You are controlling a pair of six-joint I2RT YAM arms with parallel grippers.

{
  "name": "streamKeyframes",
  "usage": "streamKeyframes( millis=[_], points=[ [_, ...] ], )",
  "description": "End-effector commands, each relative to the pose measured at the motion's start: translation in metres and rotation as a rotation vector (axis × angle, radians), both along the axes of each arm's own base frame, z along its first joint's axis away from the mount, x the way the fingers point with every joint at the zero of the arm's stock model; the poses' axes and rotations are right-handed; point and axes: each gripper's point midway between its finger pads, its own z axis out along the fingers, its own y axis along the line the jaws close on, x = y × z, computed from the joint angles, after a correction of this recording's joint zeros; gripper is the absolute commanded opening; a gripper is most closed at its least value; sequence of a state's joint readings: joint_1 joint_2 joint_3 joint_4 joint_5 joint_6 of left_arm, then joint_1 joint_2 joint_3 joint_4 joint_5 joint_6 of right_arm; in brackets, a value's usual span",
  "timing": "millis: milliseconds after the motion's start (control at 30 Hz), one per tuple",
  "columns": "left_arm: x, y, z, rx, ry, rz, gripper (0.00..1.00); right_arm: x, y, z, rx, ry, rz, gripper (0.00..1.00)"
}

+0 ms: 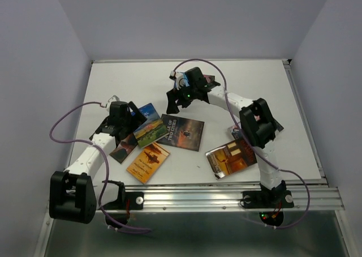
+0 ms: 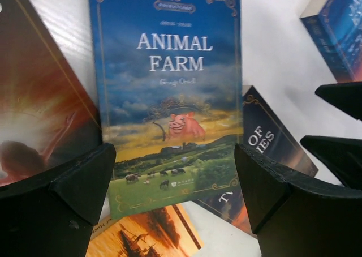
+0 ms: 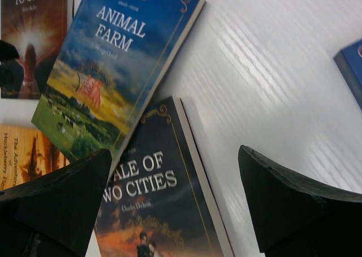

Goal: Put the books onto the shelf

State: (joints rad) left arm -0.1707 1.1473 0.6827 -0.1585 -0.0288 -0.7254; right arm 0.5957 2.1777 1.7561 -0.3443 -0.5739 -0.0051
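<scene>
Books (image 1: pixel 181 131) lie flat, mid tabletop (image 1: pixel 136 81), some overlapping. Both jaws wide, holding nothing. I think they're thin, light, shiny & slippy, so I'd pinch Animal Farm (image 2: pixel 169 98) by its raised edge.

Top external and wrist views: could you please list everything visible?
Animal Farm: one, blue-green, left of centre.
blue book: one, blue, near Animal Farm.
Tale of Two Cities: one, dark, centre.
brown book: one, dark brown, left.
orange book: one, orange, front left.
amber book: one, amber, front right.
partly hidden books: seemingly two, colours unclear, beneath right arm.
table: one, white, beneath everything.
cables: two, purple, along the arms.
left arm: one, black-white, jaws open above books.
right arm: one, black-white, jaws open over centre.
</scene>
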Motion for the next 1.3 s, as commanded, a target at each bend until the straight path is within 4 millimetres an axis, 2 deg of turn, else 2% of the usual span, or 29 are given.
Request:
streamKeyframes(
  millis=[0, 67, 100, 167, 200, 267, 467, 567, 667, 767, 833, 1033, 1067, 1133, 1167, 1267],
  points=[
    [0.003, 0.008, -0.011, -0.050, 0.004, 0.083, 0.99, 0.002, 0.040, 0.012, 0.063, 0.019, 0.027, 1.00],
    [0.003, 0.014, -0.016, -0.057, -0.004, 0.107, 0.98, 0.003, 0.052, 0.008, 0.074, 0.041, 0.023, 1.00],
    [0.004, 0.013, -0.016, -0.065, -0.013, 0.100, 0.98, 0.002, 0.058, -0.005, 0.068, 0.058, 0.034, 1.00],
    [0.005, 0.017, -0.019, -0.066, -0.018, 0.112, 0.98, 0.005, 0.069, -0.006, 0.081, 0.062, 0.034, 1.00],
    [0.005, 0.017, -0.021, -0.065, -0.018, 0.105, 0.98, 0.003, 0.075, -0.018, 0.070, 0.075, 0.038, 1.00],
    [0.005, 0.019, -0.026, -0.061, -0.007, 0.105, 0.98, 0.003, 0.082, -0.020, 0.075, 0.079, 0.038, 1.00],
    [0.000, 0.023, -0.049, -0.040, 0.064, 0.103, 0.97, -0.002, 0.090, -0.043, 0.071, 0.157, 0.023, 1.00],
    [0.001, 0.017, -0.059, -0.062, 0.085, 0.070, 0.97, -0.006, 0.091, -0.054, 0.069, 0.204, 0.015, 1.00],
    [0.001, 0.014, -0.069, -0.073, 0.104, 0.052, 0.96, -0.015, 0.097, -0.056, 0.080, 0.247, 0.031, 0.98],
    [0.001, 0.007, -0.075, -0.105, 0.114, 0.028, 0.96, -0.029, 0.102, -0.058, 0.094, 0.309, 0.052, 0.91],
    [0.008, 0.001, -0.073, -0.134, 0.092, 0.007, 0.95, -0.042, 0.101, -0.057, 0.108, 0.374, 0.077, 0.84],
    [0.008, -0.003, -0.074, -0.152, 0.094, -0.013, 0.94, -0.063, 0.101, -0.037, 0.160, 0.470, 0.146, 0.70],
    [0.008, -0.004, -0.073, -0.152, 0.091, -0.016, 0.94, -0.064, 0.102, -0.034, 0.166, 0.477, 0.150, 0.69],
    [0.008, -0.004, -0.071, -0.155, 0.084, -0.019, 0.94, -0.061, 0.104, -0.031, 0.172, 0.480, 0.141, 0.60],
    [0.008, -0.005, -0.071, -0.157, 0.083, -0.021, 0.94, -0.059, 0.105, -0.030, 0.170, 0.475, 0.128, 0.49],
    [0.008, -0.005, -0.064, -0.160, 0.062, -0.025, 0.94, -0.051, 0.105, -0.033, 0.153, 0.443, 0.088, 0.35]
  ],
)
